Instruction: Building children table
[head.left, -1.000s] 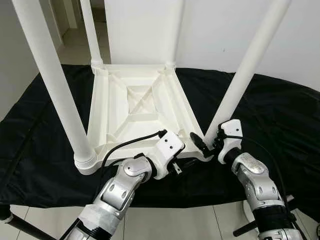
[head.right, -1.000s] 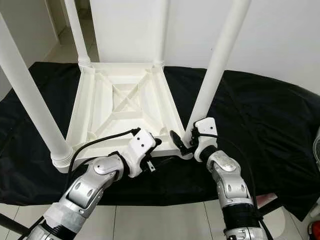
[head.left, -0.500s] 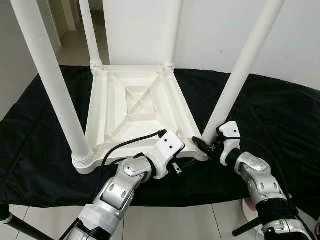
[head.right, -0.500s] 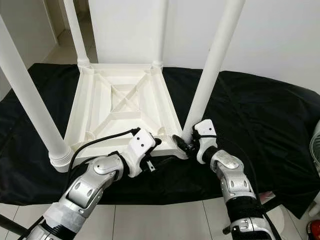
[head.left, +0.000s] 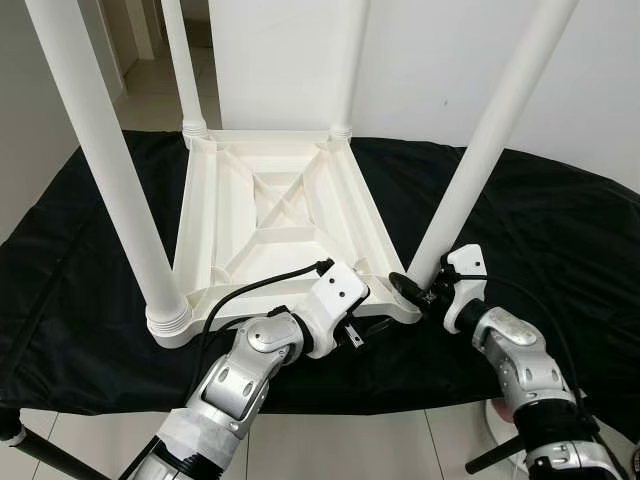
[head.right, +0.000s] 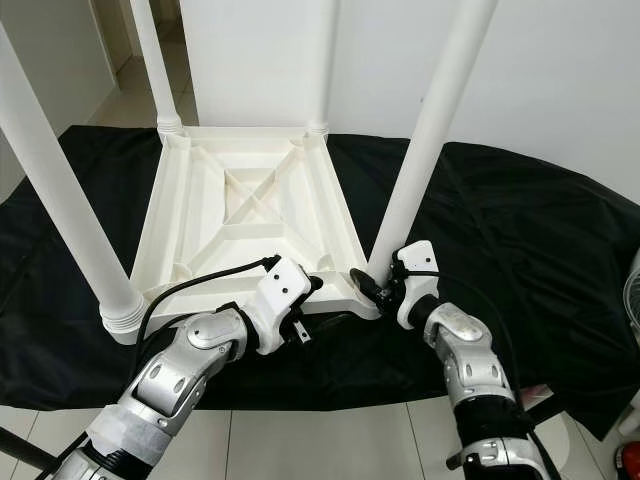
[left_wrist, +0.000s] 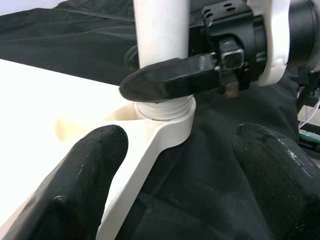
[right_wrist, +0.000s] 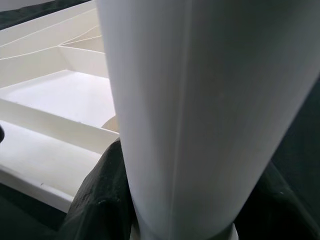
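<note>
A: What is seen nearest the camera, at the bottom of the frame?

B: Two silver arms are seen reaching upward. The left gripper (left_wrist: 170, 165) is held spread, its fingers (left_wrist: 82, 175) released, one over the white tabletop edge and one over the black cloth (head.left: 560, 230); nothing is gripped by it.

A: And lower right of centre?

B: The right gripper (head.left: 418, 290) is clamped around the foot of the near right leg (head.left: 480, 150), just above its threaded collar, where the leg is seated in the corner socket. One black finger is seen across the front of the leg in the left wrist view, and the leg is pressed close against the lens in the right wrist view.

A: Where is the table placed?

B: The white table (head.left: 270, 215) is laid upside down in the middle of the frame on the black cloth, its ribbed underside shown. The near left leg (head.left: 105, 160) is stood at left, and two far legs (head.left: 178, 60) are stood at the upper corners, a white wall behind them.
</note>
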